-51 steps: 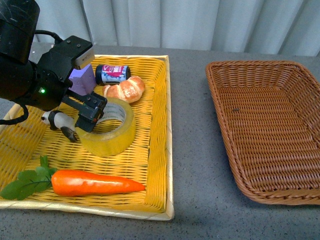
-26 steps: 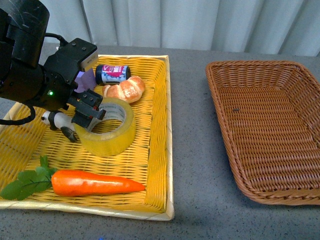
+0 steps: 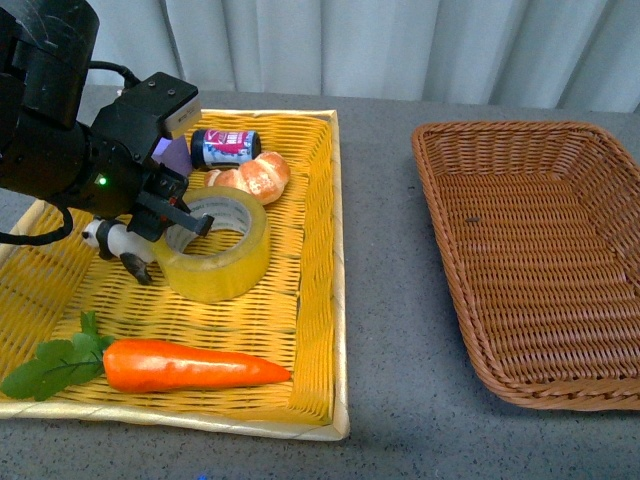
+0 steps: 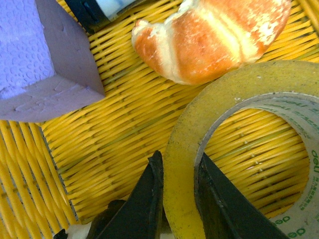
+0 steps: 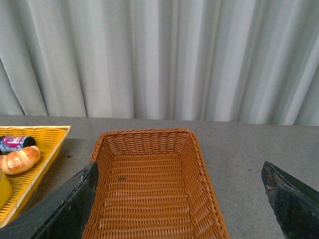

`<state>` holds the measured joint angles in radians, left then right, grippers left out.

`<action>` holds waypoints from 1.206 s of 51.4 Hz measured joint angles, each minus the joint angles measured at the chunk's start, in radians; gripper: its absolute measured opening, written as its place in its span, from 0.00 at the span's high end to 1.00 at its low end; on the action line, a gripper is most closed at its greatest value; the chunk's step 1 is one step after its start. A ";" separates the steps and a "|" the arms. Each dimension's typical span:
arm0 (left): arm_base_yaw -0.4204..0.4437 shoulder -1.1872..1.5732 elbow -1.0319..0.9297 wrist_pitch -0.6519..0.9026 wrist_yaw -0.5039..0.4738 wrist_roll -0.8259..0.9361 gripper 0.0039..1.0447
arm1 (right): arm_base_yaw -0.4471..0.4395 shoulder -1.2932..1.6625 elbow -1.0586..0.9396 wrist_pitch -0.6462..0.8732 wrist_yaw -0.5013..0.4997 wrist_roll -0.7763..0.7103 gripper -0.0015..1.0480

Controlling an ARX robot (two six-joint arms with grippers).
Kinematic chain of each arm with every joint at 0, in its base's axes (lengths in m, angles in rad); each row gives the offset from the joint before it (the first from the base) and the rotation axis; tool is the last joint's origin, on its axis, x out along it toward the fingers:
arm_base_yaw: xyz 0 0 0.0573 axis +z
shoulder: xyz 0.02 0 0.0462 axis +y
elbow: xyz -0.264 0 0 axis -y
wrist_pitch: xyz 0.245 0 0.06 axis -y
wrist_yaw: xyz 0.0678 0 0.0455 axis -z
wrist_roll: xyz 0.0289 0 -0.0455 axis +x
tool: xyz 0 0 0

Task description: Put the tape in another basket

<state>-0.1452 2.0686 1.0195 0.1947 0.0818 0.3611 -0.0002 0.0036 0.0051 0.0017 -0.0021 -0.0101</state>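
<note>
The tape [image 3: 218, 250], a wide yellowish roll with a white printed core, sits in the yellow woven tray [image 3: 312, 330] on the left. My left gripper [image 3: 170, 225] is shut on the roll's left wall. In the left wrist view one black finger [image 4: 144, 204] is outside the tape [image 4: 239, 94] and the other inside the core. The brown wicker basket [image 3: 470, 290] lies on the right with nothing in it. My right gripper [image 5: 182, 199] hangs open facing the basket [image 5: 149, 144], its fingers wide apart.
In the yellow tray there are also a croissant [image 3: 255, 177], a small can [image 3: 225, 147], a purple block [image 3: 170, 155], a carrot [image 3: 190, 366] with green leaves and a small black-and-white toy [image 3: 115, 242]. A strip of grey table [image 3: 385, 300] separates tray and basket. A curtain hangs behind.
My left gripper has closed on the tape. The tape has shifted slightly but still rests on the tray weave. The basket and the other items have stayed put.
</note>
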 joint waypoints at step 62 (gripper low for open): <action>-0.320 -0.135 0.197 -0.145 0.128 0.180 0.86 | 0.000 0.000 0.000 0.000 0.000 0.000 0.09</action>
<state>-0.4656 1.9335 1.2163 0.0498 0.2100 0.5407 -0.0002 0.0036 0.0051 0.0017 -0.0021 -0.0101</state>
